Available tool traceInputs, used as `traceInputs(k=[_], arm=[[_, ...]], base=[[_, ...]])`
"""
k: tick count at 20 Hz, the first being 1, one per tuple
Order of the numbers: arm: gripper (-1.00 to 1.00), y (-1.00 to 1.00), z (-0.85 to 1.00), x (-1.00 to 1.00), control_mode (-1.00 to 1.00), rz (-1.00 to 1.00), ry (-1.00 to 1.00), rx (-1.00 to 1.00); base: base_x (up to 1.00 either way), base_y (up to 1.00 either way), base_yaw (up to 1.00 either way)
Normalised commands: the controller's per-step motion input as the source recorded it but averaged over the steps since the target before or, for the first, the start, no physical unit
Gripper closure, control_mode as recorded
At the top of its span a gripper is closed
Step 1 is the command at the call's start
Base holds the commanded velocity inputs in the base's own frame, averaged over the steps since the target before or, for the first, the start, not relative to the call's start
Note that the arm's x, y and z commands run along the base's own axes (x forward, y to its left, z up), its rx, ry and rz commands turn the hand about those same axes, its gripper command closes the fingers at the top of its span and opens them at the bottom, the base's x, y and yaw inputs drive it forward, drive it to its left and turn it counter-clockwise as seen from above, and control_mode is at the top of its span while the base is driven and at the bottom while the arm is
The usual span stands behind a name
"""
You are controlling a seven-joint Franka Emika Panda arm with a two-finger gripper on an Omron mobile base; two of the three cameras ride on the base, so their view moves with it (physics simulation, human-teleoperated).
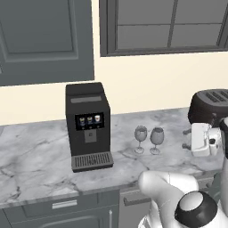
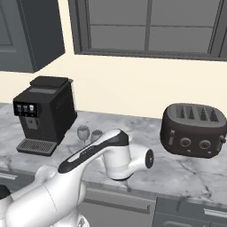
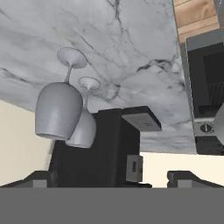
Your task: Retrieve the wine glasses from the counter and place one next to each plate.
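So both wine glasses [image 1: 148, 139] stand upright on the counter [image 1: 40, 156], side by side and nearly touching, near the middle of the left base view — just right of the black coffee machine [image 1: 87, 125]. They sit well back from the counter's front edge, with bare marble all around, so I think there is room to come at them from the front. No plates can be seen yet, so neither glass has been placed.

In the left base view the gripper [image 1: 209, 141] hangs at the right edge of the frame, well apart from the glasses and touching nothing. The fingers [image 3: 43, 178] stand wide apart with nothing between them — likely ready for a first grab.

The hand view is rolled over, so the glasses look upside down at its left, with the coffee machine below them. The right base view adds the dark toaster [image 2: 194, 131] at right, but the arm hides part of the glasses there.
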Motion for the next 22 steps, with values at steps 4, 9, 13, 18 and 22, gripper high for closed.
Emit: traceInputs(k=[4, 9, 13, 18, 22], arm=[[-1.00, -0.13, -0.22, 0.26, -1.00, 0.04, 0.18, 0.16], [-1.00, -0.01, -0.17, 0.39, -1.00, 0.11, 0.02, 0.10], [-1.00, -0.01, -0.37, 0.37, -1.00, 0.07, -0.07, 0.03], [-1.00, 0.00, -0.32, 0.36, -1.00, 0.03, -0.11, 0.00], [-1.00, 0.00, -0.19, 0.31, -1.00, 0.00, -0.04, 0.00]], base=[[0.00, 0.00, 0.00], [0.00, 0.00, 0.00], [0.00, 0.00, 0.00], [0.00, 0.00, 0.00], [0.00, 0.00, 0.00]])
